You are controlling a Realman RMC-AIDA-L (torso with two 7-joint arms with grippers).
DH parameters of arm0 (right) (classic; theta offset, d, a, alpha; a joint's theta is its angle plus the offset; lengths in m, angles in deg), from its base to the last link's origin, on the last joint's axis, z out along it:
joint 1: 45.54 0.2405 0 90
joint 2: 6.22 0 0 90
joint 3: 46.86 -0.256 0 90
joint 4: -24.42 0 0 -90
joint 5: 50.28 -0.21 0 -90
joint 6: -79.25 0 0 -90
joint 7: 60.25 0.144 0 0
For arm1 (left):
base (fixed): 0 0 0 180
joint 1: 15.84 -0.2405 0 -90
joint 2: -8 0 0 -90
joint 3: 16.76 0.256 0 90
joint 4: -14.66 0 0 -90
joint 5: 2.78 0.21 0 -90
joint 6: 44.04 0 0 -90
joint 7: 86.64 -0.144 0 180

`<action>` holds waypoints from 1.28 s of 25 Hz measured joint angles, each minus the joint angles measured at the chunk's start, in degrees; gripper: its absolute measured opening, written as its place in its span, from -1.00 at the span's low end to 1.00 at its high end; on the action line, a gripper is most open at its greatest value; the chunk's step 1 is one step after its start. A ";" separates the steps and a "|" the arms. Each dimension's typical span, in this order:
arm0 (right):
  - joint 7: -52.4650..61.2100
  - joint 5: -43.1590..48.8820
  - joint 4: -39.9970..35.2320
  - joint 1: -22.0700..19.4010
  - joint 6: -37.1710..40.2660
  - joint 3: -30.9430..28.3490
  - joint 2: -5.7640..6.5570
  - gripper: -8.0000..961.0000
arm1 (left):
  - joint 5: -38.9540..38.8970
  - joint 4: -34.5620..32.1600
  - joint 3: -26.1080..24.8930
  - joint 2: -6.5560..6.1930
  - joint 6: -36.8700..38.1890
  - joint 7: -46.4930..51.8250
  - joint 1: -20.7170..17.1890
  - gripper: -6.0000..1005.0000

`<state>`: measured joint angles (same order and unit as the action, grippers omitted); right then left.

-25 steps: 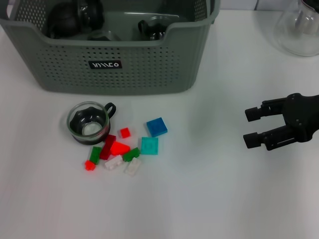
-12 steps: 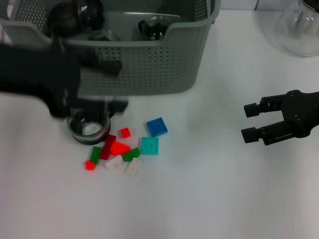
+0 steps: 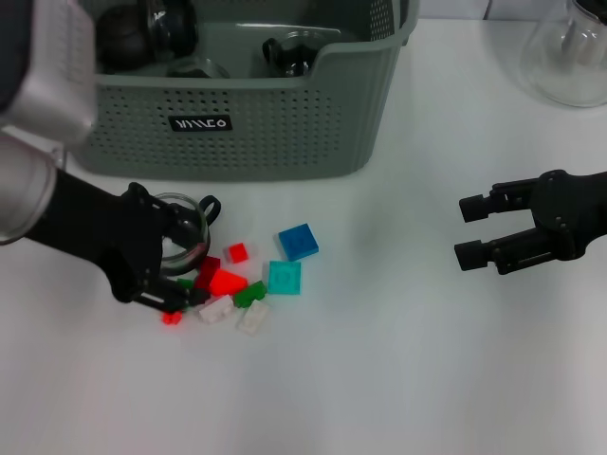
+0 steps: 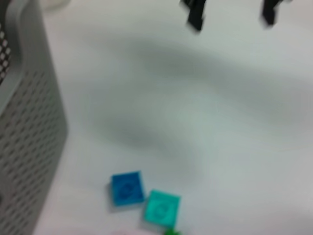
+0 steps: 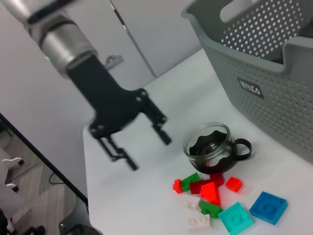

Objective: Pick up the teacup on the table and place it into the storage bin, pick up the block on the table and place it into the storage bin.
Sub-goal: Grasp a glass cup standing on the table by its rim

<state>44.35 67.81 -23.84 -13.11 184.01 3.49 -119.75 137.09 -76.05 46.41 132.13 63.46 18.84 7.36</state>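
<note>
1. The left gripper [image 3: 175,256] is low over the table [image 3: 379,379], right at the teacup [image 3: 180,237]. Its fingers are spread wide apart and it is not holding anything.
2. The teacup stands upright on the table, just in front of the storage bin [image 3: 247,114].
3. A pile of small blocks [image 3: 237,284] lies beside the teacup, with a blue block [image 3: 298,241] at its edge.
4. The right gripper [image 3: 467,230] waits near the table's right edge, with its fingers apart and nothing in them.
</note>
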 joint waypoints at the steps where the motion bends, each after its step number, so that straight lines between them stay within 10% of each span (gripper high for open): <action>1: 0.01 -0.02 0.01 0.00 0.00 0.00 -0.04 0.93 | 1.05 0.45 0.66 0.01 -1.00 -0.16 0.23 0.32; 13: 0.33 0.10 1.36 0.49 -0.74 0.02 -0.55 0.93 | 13.19 3.90 11.04 0.24 -6.83 -0.55 2.20 0.32; 32: 0.52 0.13 1.91 0.71 -0.88 -0.47 -0.64 0.93 | 19.57 11.74 14.06 0.10 -17.08 -0.86 4.55 0.31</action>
<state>44.87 67.94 -21.93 -12.40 183.13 3.01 -120.39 156.67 -64.31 60.47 132.23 46.38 17.99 11.92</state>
